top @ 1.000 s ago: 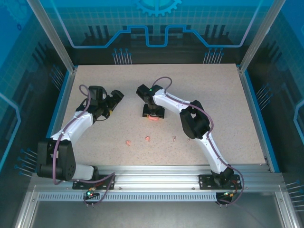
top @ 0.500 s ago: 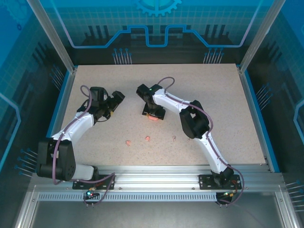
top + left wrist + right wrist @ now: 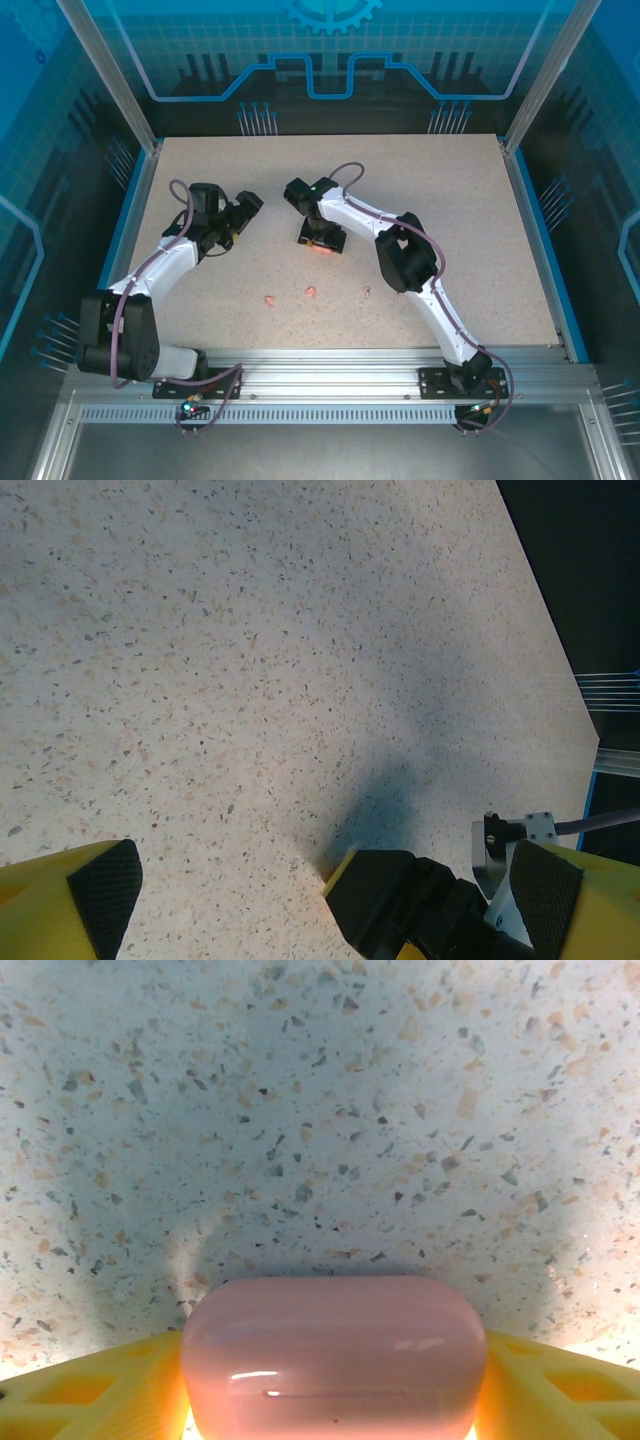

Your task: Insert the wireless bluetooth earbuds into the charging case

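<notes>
Now R claw (image 3: 322, 238) grips 1 charging case (image 3: 330, 1355) mid-table (image 3: 460, 190), L claw (image 3: 247, 204) wide open, empty; 2 earbuds (image 3: 269, 299) (image 3: 311, 291) apart nr front edge, bare room around.

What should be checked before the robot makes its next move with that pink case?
1. Charging case between the right gripper fingers: ok, held at both sides.
2. Case lid open for loading: not ok, it looks closed.
3. Both earbuds lying free on the table: ok.
4. Left gripper open, ready to pick: ok.
5. Case lifted off the table: cannot tell.
</notes>
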Action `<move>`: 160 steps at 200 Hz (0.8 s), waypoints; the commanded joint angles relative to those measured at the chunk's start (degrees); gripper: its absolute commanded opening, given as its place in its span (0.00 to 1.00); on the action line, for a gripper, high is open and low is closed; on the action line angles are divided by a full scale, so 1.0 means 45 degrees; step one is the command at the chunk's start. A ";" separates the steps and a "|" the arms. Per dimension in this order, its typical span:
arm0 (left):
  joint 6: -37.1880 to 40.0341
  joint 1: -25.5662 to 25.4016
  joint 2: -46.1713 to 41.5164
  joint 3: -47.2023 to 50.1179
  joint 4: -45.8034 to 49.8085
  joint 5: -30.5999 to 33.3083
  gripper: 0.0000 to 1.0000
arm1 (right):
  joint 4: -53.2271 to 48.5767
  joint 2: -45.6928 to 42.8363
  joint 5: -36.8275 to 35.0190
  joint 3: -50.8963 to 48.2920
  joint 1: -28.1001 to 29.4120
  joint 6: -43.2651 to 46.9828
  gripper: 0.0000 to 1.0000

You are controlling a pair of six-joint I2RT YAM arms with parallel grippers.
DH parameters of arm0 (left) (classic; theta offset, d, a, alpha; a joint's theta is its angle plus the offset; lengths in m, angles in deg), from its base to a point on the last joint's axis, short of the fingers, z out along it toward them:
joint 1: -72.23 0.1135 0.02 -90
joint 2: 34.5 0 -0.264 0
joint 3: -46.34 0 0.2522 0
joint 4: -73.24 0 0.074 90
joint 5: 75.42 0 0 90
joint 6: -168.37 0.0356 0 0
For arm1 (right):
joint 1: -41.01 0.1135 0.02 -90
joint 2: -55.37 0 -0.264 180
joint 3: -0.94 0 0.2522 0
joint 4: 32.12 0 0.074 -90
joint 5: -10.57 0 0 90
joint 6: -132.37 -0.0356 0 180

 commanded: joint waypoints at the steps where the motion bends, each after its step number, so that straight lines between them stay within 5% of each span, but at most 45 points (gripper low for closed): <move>1: 0.0191 -0.0099 -0.0268 0.0349 -0.0163 0.0024 0.99 | -0.0567 0.0578 -0.0445 0.0028 -0.0068 0.0240 0.72; 81: 0.0333 -0.0100 -0.0547 0.0656 -0.0841 -0.0158 0.99 | 0.0270 0.0139 0.0071 -0.0591 -0.0327 0.0348 0.59; 160: -0.0072 -0.0361 -0.2504 0.3425 -0.4799 -0.0544 0.99 | 0.2389 -0.2343 0.1164 -0.1762 -0.0945 -0.0051 0.57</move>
